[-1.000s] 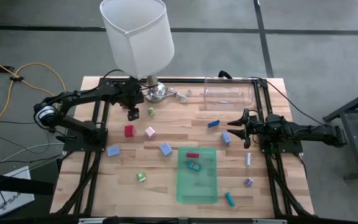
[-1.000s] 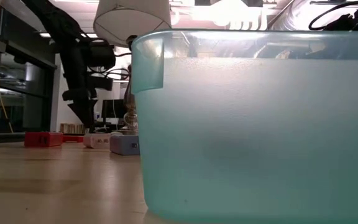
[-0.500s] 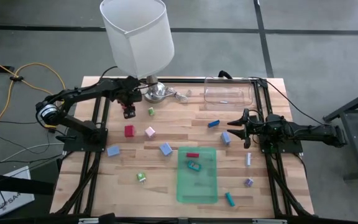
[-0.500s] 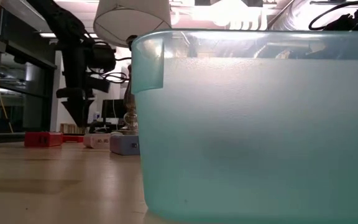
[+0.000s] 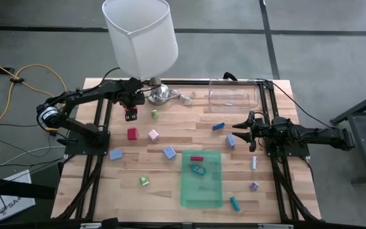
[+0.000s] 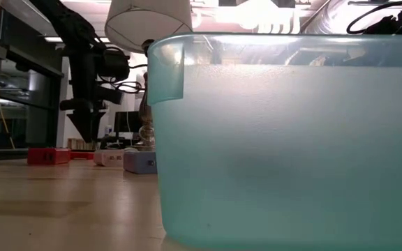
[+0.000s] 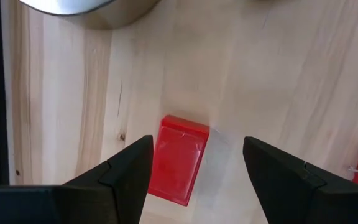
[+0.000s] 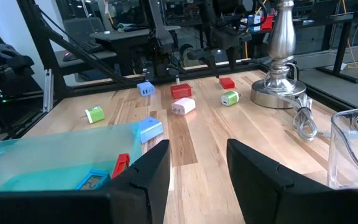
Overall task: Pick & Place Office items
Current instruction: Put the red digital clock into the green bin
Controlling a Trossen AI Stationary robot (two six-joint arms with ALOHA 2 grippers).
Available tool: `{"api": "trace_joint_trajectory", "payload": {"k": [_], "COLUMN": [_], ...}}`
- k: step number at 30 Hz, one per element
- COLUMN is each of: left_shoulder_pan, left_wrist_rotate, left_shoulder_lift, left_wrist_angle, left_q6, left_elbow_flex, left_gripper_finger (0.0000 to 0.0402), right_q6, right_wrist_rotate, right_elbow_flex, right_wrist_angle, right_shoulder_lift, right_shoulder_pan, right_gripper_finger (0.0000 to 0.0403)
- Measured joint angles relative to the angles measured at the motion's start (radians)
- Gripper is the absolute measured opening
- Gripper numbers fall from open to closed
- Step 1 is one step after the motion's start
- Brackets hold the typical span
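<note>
Shifted slightly away from the lamp base [image 5: 159, 95]: left end effector [image 5: 131, 115], fingers spread wide and empty, straddling a small red block [image 7: 178, 159] flat on the desk [image 5: 170, 191]. Probably about to grasp.

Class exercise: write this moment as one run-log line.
left tool: open, above small red block | right tool: open, empty, waiting near green tray | tray: red and teal pieces
</note>
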Motion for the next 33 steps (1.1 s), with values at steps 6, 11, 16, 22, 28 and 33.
{"api": "trace_joint_trajectory", "payload": {"k": [6,11,16,22,28,33], "left_shoulder_pan": [0.0,-0.013,0.004,0.04,0.039,0.039], "left_wrist_rotate": [-0.006,-0.007,-0.019,-0.03,-0.029,-0.025], "left_shoulder_lift": [0.0,0.0,0.0,0.0,0.043,0.115], "left_wrist_angle": [0.002,0.004,0.004,0.003,0.001,0.025], "left_q6": [-0.041,0.012,0.018,0.063,0.085,0.085], "left_elbow_flex": [0.0,0.0,0.0,0.0,0.0,0.0], "left_gripper_finger": [0.024,0.024,0.024,0.024,0.024,0.024], "right_q6": [0.0,0.0,0.0,0.0,0.0,0.0], "right_wrist_rotate": [0.0,0.0,0.0,0.0,0.0,0.0], "right_elbow_flex": [0.0,0.0,0.0,0.0,0.0,0.0], "right_wrist_angle": [0.0,0.0,0.0,0.0,0.0,0.0], "right_shoulder_lift": [0.0,0.0,0.0,0.0,0.0,0.0], "right_shoulder_pan": [0.0,0.0,0.0,0.0,0.0,0.0], "right_gripper_finger": [0.0146,0.0146,0.0146,0.0146,0.0146,0.0146]}}
